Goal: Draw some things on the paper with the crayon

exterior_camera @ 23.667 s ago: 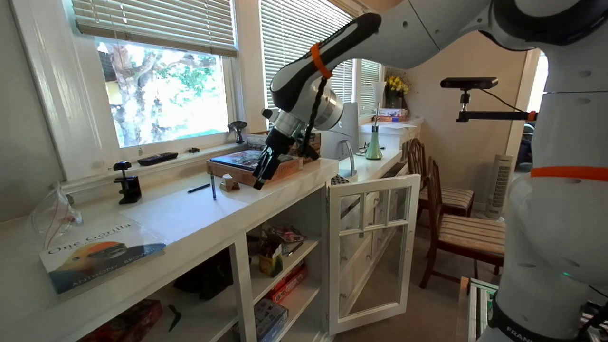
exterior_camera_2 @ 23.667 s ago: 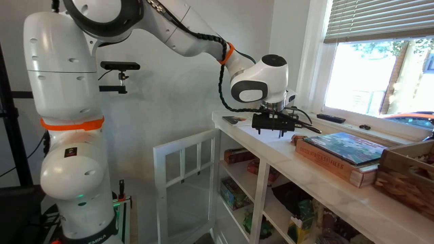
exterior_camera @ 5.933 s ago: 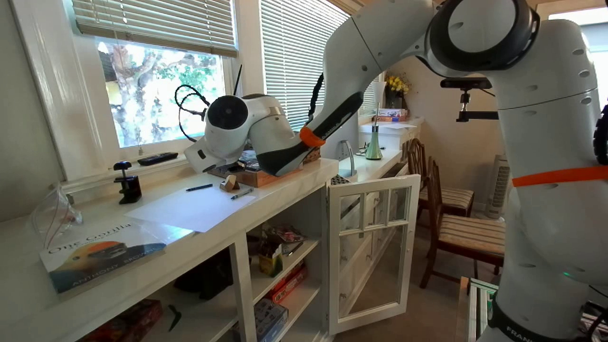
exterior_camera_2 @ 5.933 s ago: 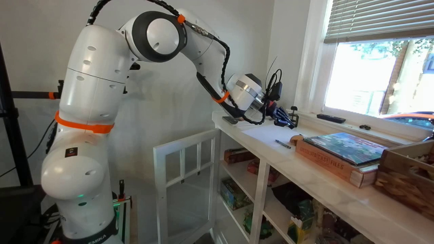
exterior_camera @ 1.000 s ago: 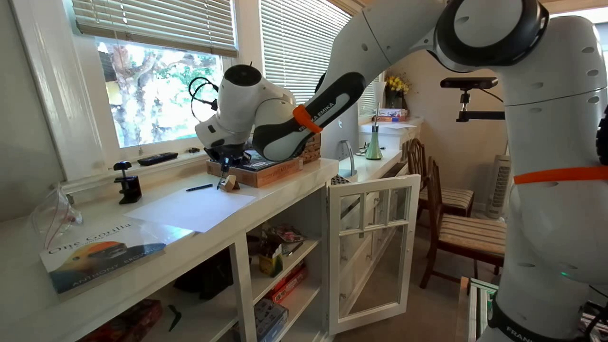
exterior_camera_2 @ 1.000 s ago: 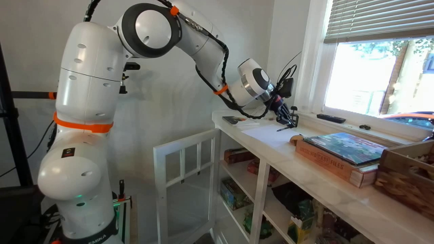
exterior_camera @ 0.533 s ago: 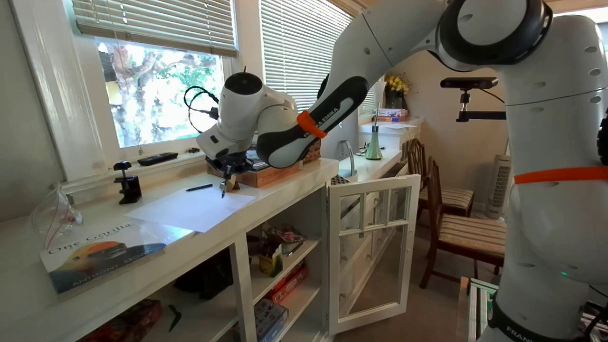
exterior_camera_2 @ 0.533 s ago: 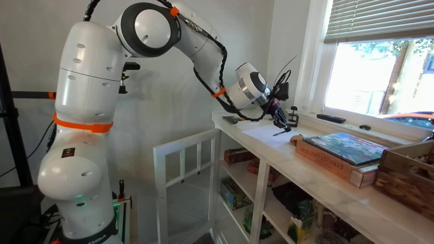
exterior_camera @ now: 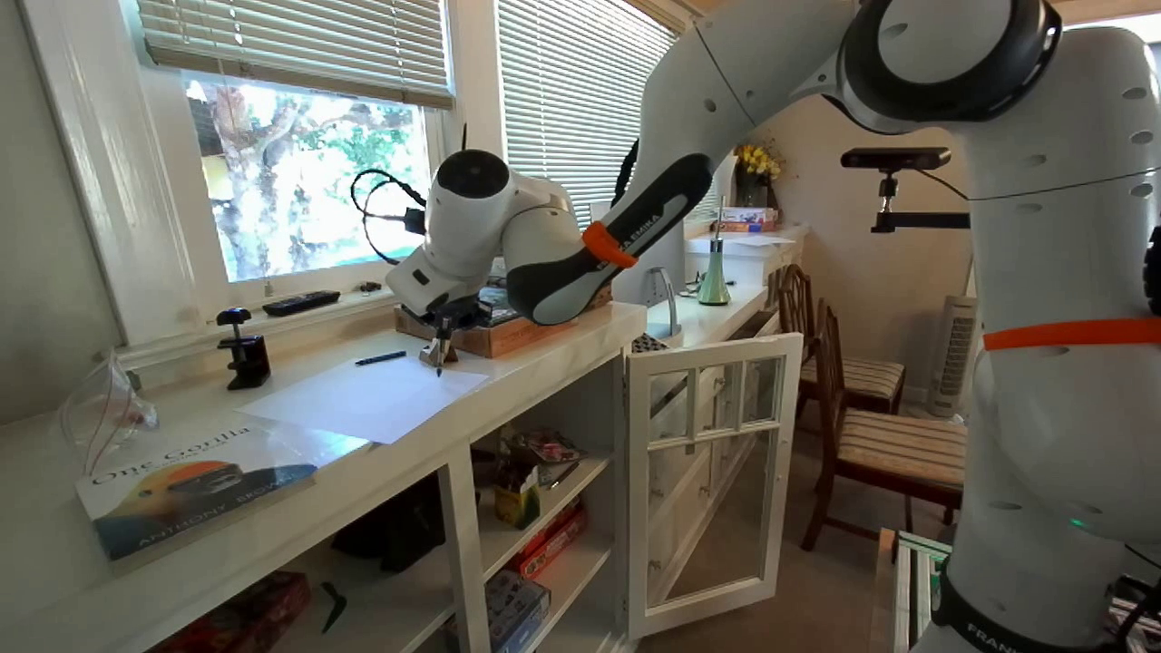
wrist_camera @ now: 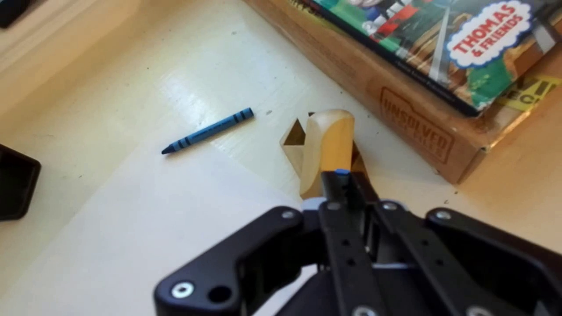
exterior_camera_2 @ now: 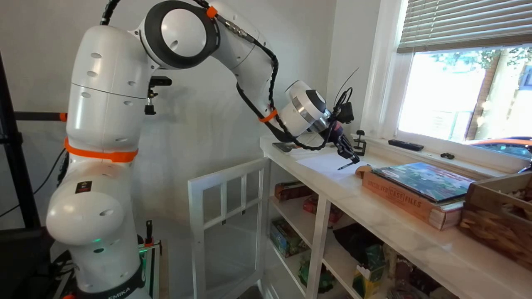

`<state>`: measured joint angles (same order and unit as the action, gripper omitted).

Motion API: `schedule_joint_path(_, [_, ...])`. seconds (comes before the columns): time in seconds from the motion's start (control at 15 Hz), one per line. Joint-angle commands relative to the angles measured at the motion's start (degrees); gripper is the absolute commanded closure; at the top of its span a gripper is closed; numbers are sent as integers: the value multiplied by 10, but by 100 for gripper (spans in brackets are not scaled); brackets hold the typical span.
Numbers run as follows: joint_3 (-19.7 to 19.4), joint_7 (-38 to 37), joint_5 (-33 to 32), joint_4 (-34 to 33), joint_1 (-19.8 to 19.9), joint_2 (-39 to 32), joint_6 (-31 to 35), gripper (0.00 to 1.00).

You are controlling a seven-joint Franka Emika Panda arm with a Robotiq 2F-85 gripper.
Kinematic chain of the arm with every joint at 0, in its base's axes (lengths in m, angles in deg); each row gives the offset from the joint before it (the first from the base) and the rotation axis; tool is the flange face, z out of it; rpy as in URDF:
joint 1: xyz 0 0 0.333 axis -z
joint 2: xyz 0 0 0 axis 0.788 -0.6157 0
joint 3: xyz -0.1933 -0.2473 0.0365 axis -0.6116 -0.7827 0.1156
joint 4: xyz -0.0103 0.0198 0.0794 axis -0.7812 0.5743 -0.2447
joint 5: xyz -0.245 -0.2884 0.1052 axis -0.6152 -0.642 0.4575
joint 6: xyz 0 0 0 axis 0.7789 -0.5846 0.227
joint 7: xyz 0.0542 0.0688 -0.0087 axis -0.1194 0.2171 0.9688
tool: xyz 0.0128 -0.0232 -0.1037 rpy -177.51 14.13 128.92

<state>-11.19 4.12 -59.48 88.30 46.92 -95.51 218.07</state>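
Crayon (exterior_camera_2: 345,166), one thin dark stick, pinched tilted in closed black gripper (exterior_camera_2: 354,160) over one white paper sheet (exterior_camera: 363,401); one blue banded crayon (wrist_camera: 208,131) seen left of gripper in wrist view; one tan faceted block (wrist_camera: 328,147) just beside gripper.

Two crayons (wrist_camera: 208,131), one foreground paper sheet (exterior_camera: 363,399), one remote (exterior_camera_2: 405,145), two wooden chairs (exterior_camera: 898,446).
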Motion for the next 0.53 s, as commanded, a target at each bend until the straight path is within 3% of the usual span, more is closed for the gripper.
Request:
schedule_joint_path(0.0, [-1,-43,-49,16,-2,11,-4,97])
schedule_joint_path(0.47, [4,-135,-97,20,-6,4,-14,97])
